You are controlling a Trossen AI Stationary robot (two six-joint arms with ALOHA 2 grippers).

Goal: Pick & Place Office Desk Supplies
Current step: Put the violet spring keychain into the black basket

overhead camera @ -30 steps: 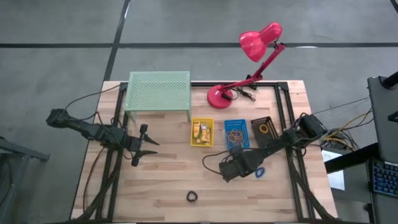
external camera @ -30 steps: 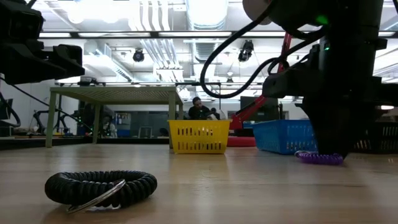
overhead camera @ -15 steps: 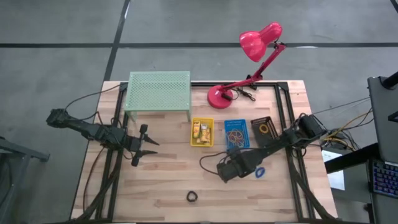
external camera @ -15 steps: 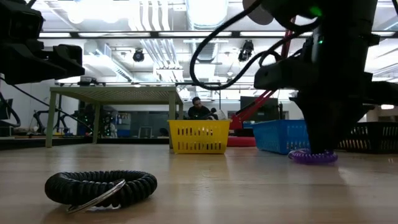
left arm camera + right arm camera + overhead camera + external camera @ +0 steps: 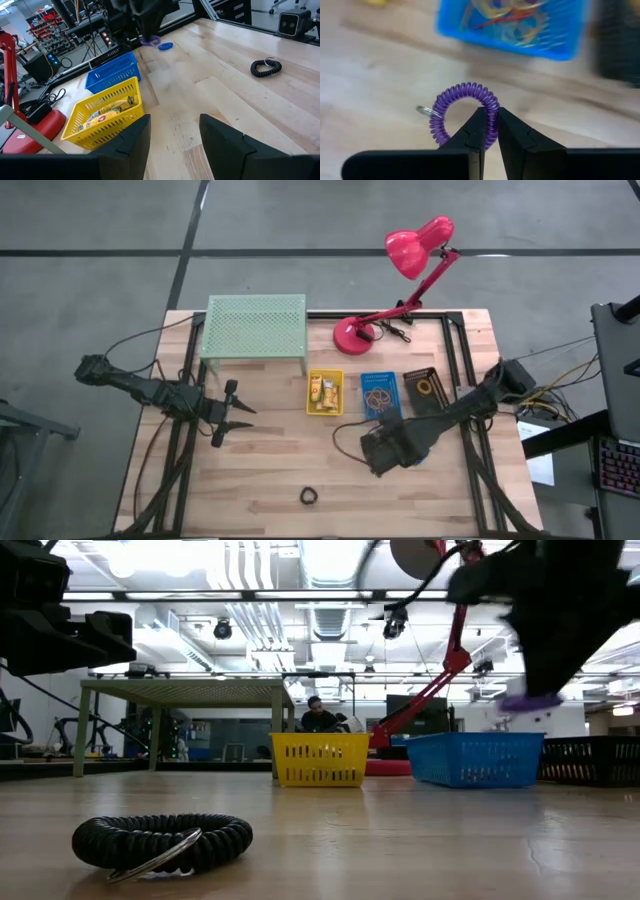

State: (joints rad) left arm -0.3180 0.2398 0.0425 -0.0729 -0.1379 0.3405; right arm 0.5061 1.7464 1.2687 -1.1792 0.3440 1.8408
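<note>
While our right gripper [image 5: 489,131] pinches the purple coil keyring [image 5: 465,116] by one side, lifted near the blue basket [image 5: 512,22], we judge it light, springy; left gripper [image 5: 172,137] open

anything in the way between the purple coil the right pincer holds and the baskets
Nothing visible. The right pincer grips the purple coil lifted off the table, and only bare wood lies between it and the blue basket and black basket.
</note>
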